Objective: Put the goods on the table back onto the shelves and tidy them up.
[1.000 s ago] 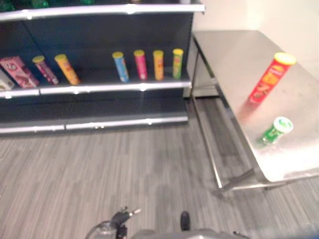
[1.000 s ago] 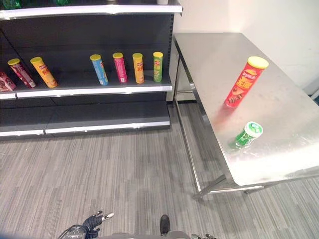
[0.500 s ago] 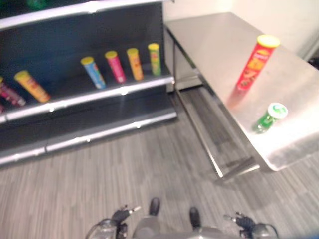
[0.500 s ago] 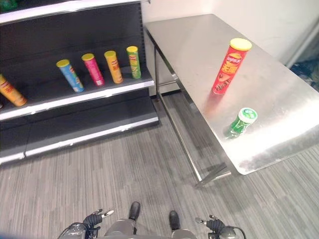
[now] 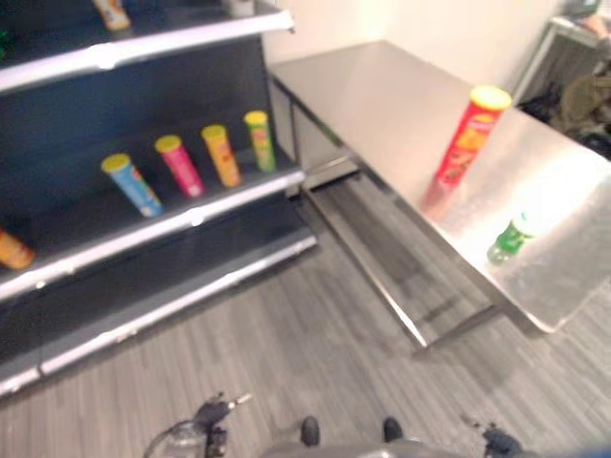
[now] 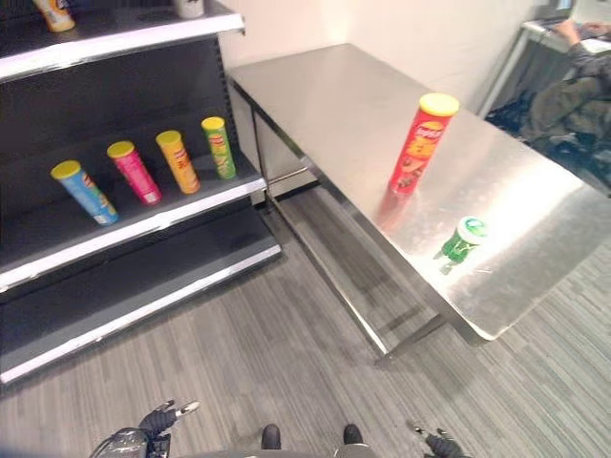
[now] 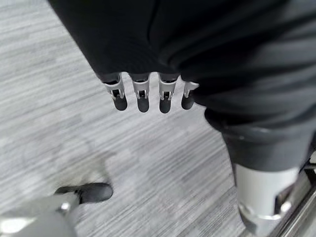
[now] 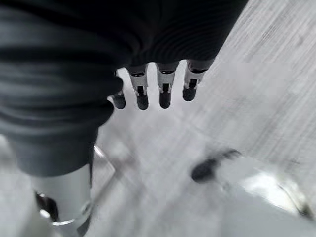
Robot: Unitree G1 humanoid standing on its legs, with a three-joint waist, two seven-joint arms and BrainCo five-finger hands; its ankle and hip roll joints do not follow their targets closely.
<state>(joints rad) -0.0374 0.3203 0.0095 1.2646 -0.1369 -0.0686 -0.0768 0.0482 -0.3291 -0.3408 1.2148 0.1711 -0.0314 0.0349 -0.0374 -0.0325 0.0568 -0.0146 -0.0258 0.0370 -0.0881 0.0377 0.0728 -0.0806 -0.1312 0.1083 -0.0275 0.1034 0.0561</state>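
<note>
Left wrist view, left hand straight-fingered, empty

Orange can on shelf cut by edge; top-shelf items cropped; green cup blurred

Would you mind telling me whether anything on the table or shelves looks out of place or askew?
Two goods sit on the steel table instead of the shelf: a tall red can standing upright, and a small green bottle nearer the table's front edge. The four cans on the shelf stand in an orderly row. Nothing looks spilled or damaged.
</note>
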